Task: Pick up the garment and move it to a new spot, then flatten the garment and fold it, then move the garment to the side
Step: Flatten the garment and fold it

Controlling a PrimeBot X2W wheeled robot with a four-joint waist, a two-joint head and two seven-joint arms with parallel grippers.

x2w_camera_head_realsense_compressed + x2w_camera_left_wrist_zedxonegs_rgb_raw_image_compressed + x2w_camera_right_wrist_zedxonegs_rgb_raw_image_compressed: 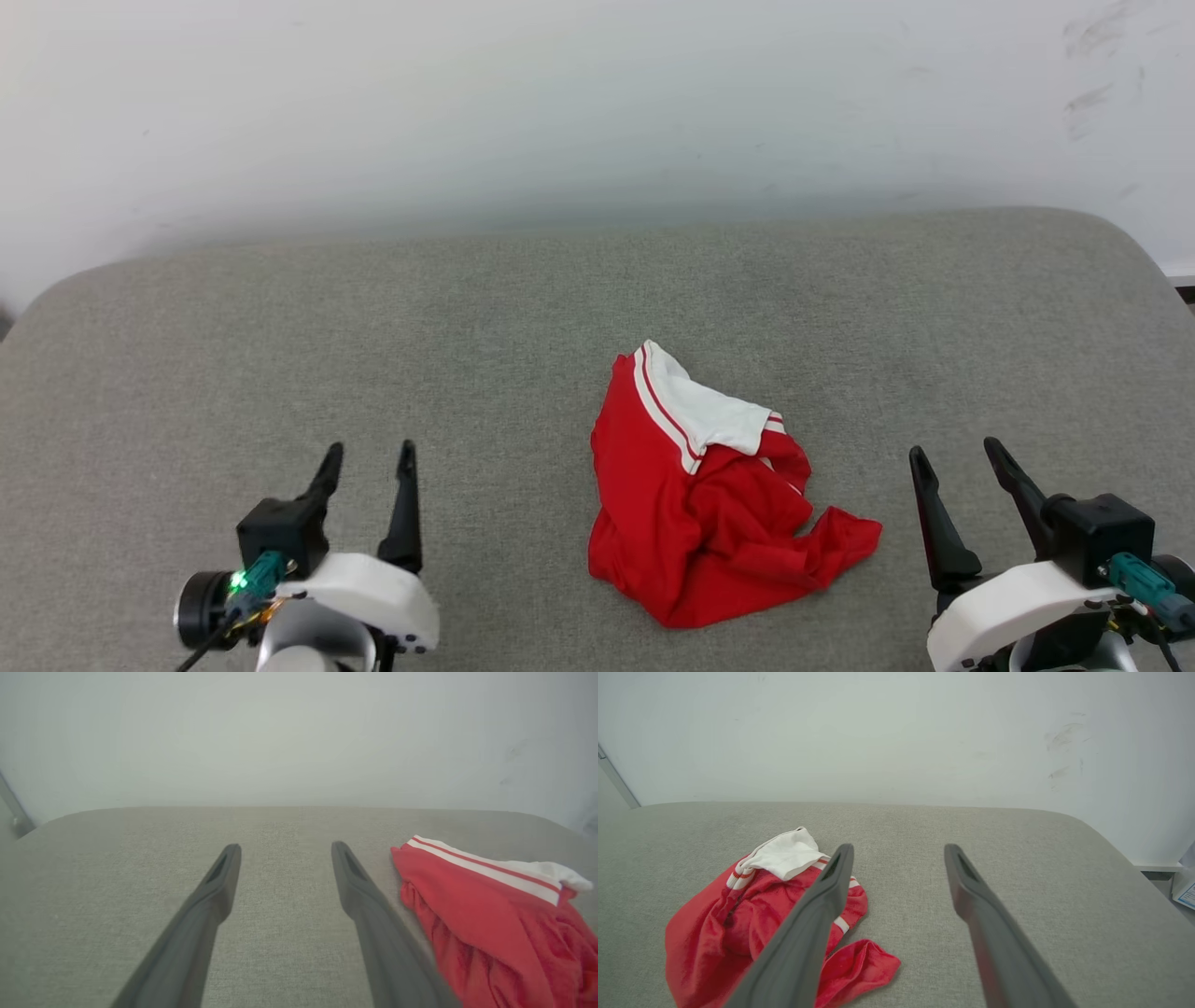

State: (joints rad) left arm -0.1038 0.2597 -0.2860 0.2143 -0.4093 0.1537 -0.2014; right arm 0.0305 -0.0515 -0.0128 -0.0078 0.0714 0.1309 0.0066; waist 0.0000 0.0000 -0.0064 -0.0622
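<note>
The garment (709,504) lies crumpled in a heap on the grey cushion (523,308), a little right of centre, red with a white sleeve and striped trim on top. My left gripper (370,455) stands open at the lower left, well apart from it. At the lower right my right gripper (956,451) is open too, just right of the heap's red corner. In the left wrist view the garment (495,910) lies right of the open left gripper (286,848). In the right wrist view the garment (752,910) sits left of the open right gripper (899,848), partly behind one finger (817,919).
A pale wall (597,112) rises behind the cushion's far edge. The cushion's rounded corners show at the far left and far right. A small box (1186,887) sits on the floor beyond the right edge.
</note>
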